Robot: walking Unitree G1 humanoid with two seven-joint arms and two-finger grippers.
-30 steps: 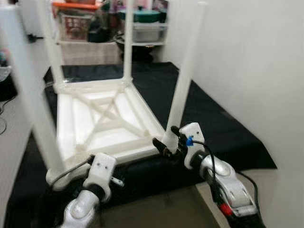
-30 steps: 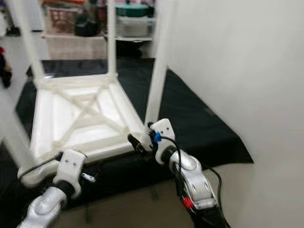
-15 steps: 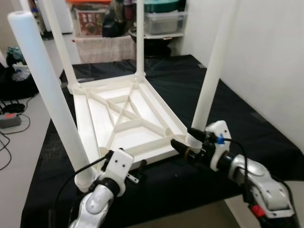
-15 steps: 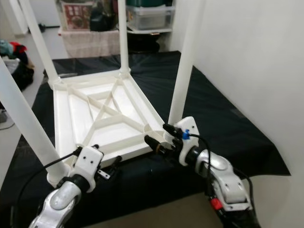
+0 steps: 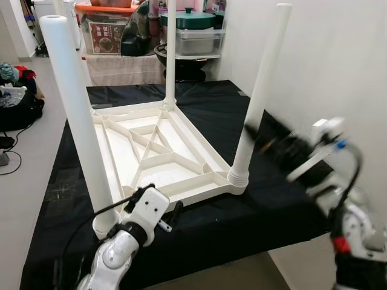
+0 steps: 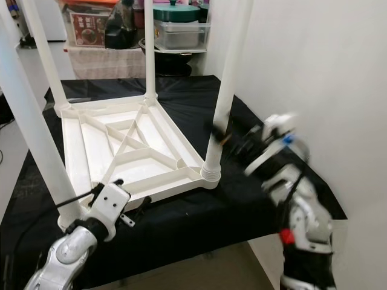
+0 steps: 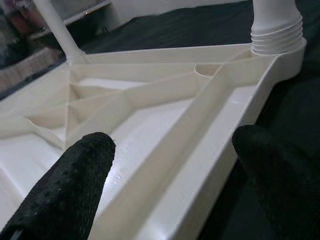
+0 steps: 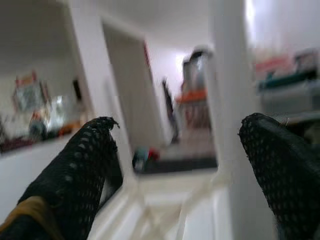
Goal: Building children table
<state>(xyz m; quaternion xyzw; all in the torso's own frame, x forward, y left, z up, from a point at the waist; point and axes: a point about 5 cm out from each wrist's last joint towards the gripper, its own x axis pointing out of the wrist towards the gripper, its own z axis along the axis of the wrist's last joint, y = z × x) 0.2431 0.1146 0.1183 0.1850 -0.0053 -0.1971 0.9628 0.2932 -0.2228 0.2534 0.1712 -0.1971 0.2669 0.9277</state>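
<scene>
With all 4 legs standing up from the upside-down children's table (image 5: 157, 157) on the black-covered tabletop (image 5: 205, 103), the right claw (image 6: 233, 142), fingers apart, pulls away from the near-right leg (image 5: 257, 99), while the left claw (image 5: 172, 211) waits open by the frame's near edge.

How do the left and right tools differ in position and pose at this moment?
The left tool sits low at the upturned white table's near edge, by the near-left leg; the right tool is raised beside the near-right leg, partway up. The left is sharp; the right is blurred. Both are open, holding nothing.
</scene>
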